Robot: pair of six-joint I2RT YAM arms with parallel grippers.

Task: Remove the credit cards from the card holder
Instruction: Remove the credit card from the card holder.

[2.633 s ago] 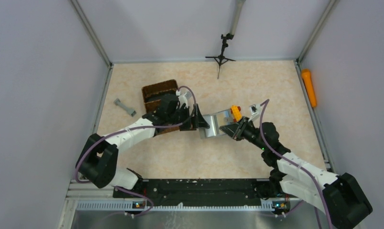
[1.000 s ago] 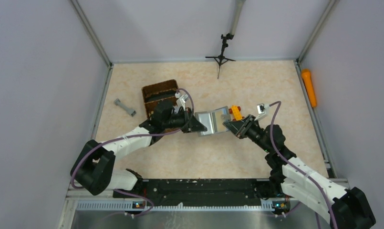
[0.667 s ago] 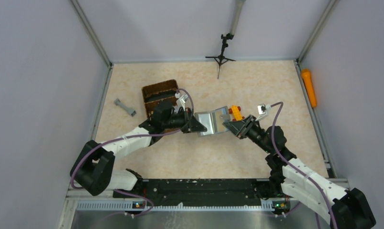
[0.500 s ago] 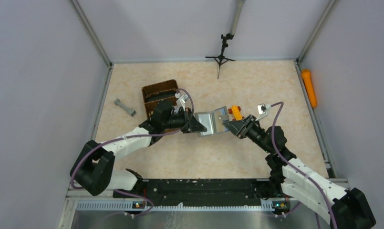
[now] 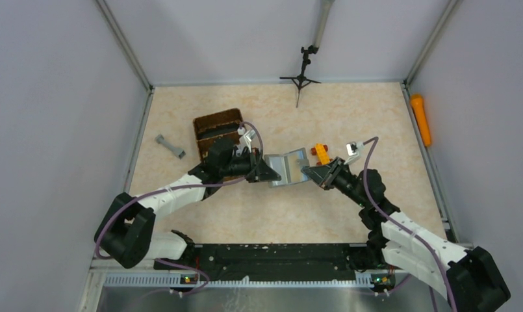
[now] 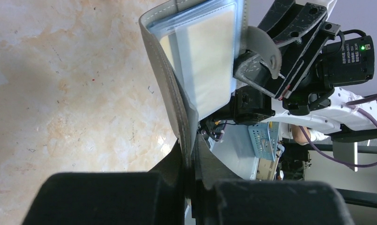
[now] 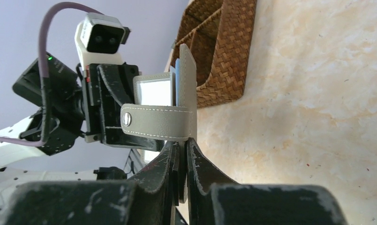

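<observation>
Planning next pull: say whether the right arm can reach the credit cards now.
Probably not: the right claw is shut on one edge of the card holder, the left claw on the other, leaving neither free for the credit cards.

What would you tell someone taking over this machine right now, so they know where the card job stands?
Left hand: shut on one cover of the card holder.
Right hand: shut on the opposite cover, the one with the strap.
Card holder: held up and open between both hands, off the table.
Cards: a pale one shows inside a clear pocket; none seen lying out.
Done: holder opened.
Left: pull every card out.
</observation>
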